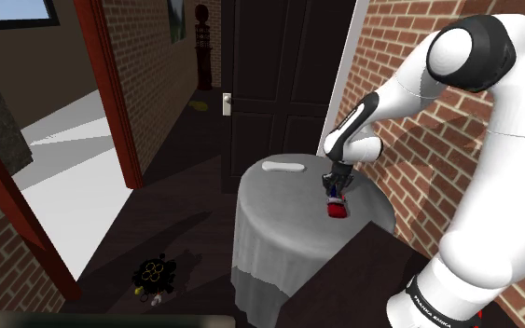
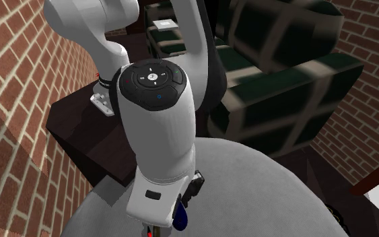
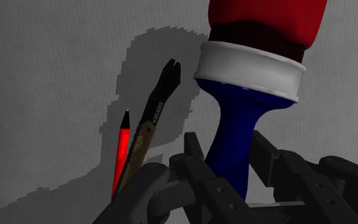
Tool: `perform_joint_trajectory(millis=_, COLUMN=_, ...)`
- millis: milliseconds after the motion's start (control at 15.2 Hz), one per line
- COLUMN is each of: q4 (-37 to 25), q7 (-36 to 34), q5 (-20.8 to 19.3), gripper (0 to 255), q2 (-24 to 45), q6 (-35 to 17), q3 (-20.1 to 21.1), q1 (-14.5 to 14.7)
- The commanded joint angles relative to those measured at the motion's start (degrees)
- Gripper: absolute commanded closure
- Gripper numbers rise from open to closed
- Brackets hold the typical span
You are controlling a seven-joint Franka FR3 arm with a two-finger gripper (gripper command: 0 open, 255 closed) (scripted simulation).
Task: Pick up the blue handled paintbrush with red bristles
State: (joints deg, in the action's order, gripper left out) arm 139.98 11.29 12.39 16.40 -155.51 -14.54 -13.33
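The paintbrush (image 3: 234, 127) has a dark blue handle, a white ferrule and red bristles (image 3: 266, 19). My gripper (image 3: 231, 164) is shut on the handle, one black finger (image 3: 195, 167) pressing each side. In the shoulder view the gripper (image 1: 335, 184) points down over the right part of the round grey-clothed table (image 1: 279, 219), with the brush (image 1: 337, 207) held roughly level just above the cloth. The second exterior view shows the blue handle (image 2: 180, 215) under my wrist. The brush's shadow falls on the cloth beside it.
A red pen (image 3: 121, 153) and a dark folding tool (image 3: 153, 121) lie on the cloth close to the gripper. A white object (image 1: 283, 168) rests at the table's far side. A brick wall (image 1: 409, 56), a dark door (image 1: 279, 75) and a black floor toy (image 1: 155, 273) surround the table.
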Motion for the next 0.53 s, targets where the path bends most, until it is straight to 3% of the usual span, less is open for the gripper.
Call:
perform_joint_trajectory(millis=0, q4=0.2, q7=-0.9, q5=-1.1, gripper=255, q2=-1.6, q6=1.4, q3=-0.7, q1=0.5)
perform_joint_trajectory(millis=462, q4=0.4, q7=-3.1, q5=-4.1, gripper=255, q2=-5.7, q6=5.1, q3=-2.1, q1=1.4)
